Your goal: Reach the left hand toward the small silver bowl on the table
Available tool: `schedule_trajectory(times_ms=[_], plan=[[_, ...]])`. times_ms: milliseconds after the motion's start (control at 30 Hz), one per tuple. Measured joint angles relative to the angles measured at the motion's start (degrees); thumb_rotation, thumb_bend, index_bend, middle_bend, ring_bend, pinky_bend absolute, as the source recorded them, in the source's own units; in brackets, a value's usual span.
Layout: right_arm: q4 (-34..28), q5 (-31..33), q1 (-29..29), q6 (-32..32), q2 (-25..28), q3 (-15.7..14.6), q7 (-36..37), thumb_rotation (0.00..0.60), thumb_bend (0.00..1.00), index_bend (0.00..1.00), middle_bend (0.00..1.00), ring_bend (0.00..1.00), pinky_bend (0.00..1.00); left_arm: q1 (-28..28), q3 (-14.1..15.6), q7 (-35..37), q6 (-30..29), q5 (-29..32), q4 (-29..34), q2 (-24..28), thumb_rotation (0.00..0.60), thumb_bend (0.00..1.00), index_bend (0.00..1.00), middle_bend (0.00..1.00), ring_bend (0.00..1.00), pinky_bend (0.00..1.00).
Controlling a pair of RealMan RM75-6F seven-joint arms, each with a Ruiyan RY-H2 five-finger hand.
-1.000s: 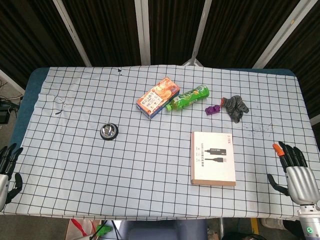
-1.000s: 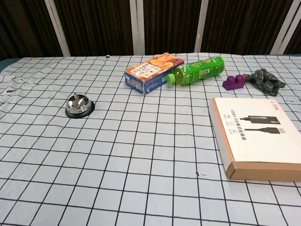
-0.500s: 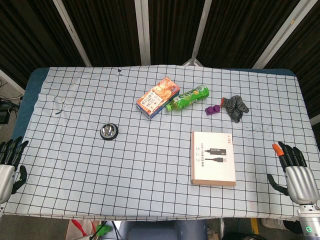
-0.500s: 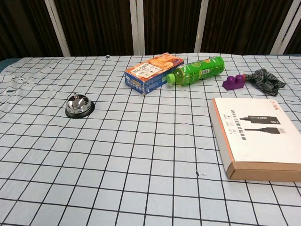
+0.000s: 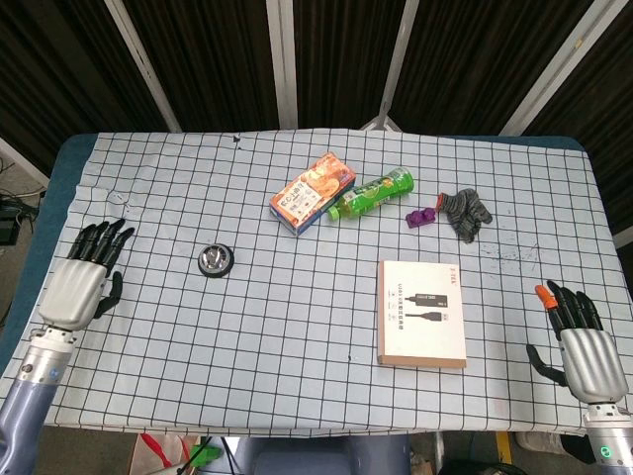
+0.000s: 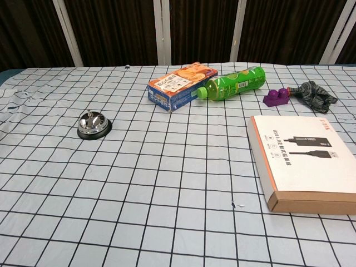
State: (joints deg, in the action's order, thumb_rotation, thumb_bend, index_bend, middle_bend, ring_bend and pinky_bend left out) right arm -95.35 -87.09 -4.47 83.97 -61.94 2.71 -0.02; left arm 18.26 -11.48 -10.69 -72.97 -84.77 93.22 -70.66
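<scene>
- Fingers [image 5: 107,238] of the left hand [image 5: 81,282] are stretched out and a little apart, holding nothing and pointing up the table toward its far side.
- Left hand sits over the checked cloth near the table's left edge, about midway along it; only the head view shows it, and whether it rests on the cloth or hovers cannot be told.
- Silver bowl [image 5: 215,259], a small shiny domed piece on a dark base, stands left of the table's centre, to the right of the left hand and well apart from it, with bare cloth between them.
- Right hand [image 5: 582,343] is at the near right corner, fingers likewise extended and empty, taking no part.
- Judged progress: the reach looks begun but far from finished; the hand is over the table but must cross rightward to the bowl, and no contact exists yet.
- Other things lie away from that path: an orange snack box [image 5: 313,192] and a green bottle [image 5: 373,193] toward the far edge, a flat white box [image 5: 422,313] right of centre, a purple block [image 5: 420,215] and a grey glove [image 5: 465,212] beyond it.
</scene>
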Motion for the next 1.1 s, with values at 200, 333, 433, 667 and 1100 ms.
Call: schedule_trajectory(times_ms=[200,333,433,667,1100], plan=[[0.45,0.40,-0.08,-0.39,0.20,0.09,1.21,0.600,0.39,0.08,0.00,0.00,0.00,4.53,-1.57,-4.67,5.13,4.60,-3.47,-5.29,0.600,0.92,0.00,0.00,0.00,0.00],[0.60,0.36,-0.13,-0.46,0.34,0.12,1.71,0.600,0.39,0.08,0.00,0.00,0.00,7.50,-2.40,-6.67,7.48,7.21,-7.20,-10.05,0.600,0.92,0.00,0.00,0.00,0.00],[0.74,0.41,-0.14,-0.53,0.41,0.11,2.12,0.600,0.39,0.08,0.00,0.00,0.00,9.37,-2.84,-7.85,8.86,8.84,-10.36,-13.03,0.600,0.92,0.00,0.00,0.00,0.00],[1.04,0.59,-0.11,-0.60,0.61,0.17,2.98,0.600,0.39,0.08,0.00,0.00,0.00,13.10,-3.01,-9.83,12.74,12.06,-17.69,-18.85,0.600,0.92,0.00,0.00,0.00,0.00],[1.38,0.36,-0.01,-0.37,0.90,0.17,4.04,0.600,0.39,0.08,0.00,0.00,0.00,17.81,-1.30,-10.55,16.92,13.97,-28.46,-28.22,0.600,0.92,0.00,0.00,0.00,0.00]])
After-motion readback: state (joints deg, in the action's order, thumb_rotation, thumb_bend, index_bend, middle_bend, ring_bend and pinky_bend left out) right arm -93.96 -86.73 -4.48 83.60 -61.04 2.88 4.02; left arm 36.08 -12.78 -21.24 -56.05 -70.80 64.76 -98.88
